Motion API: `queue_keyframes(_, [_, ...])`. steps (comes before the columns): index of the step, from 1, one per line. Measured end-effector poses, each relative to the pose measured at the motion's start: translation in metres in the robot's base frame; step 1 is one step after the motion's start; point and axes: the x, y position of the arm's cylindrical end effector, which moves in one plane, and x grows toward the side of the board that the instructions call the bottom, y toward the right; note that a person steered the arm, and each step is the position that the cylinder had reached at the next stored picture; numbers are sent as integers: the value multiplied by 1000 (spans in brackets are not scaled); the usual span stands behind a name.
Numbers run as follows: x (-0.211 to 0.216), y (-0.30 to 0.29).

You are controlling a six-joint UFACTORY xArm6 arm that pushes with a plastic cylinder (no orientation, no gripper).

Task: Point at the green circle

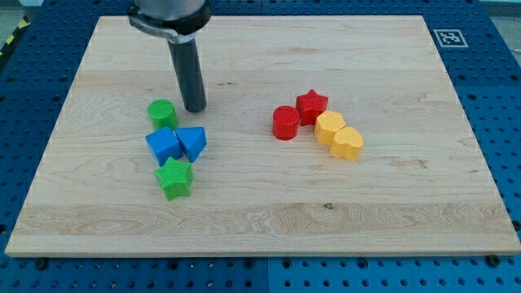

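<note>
The green circle (162, 112) sits on the wooden board (260, 212) at the view's left of centre. My tip (195, 108) rests just to the right of it, with a small gap between them. The rod rises straight up to the arm at the view's top. Below the green circle lie a blue cube (164, 145) and a blue triangle (193, 142), touching each other. A green star (175, 177) lies below those.
To the view's right of centre is a second cluster: a red circle (285, 123), a red star (311, 106), a yellow hexagon (330, 126) and a yellow heart (348, 143). A marker tag (448, 37) sits at the board's top right corner.
</note>
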Motion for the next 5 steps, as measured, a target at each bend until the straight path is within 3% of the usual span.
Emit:
queue_keyframes(1, [-1, -65])
queue_keyframes(2, [-4, -83])
queue_keyframes(5, [-8, -41])
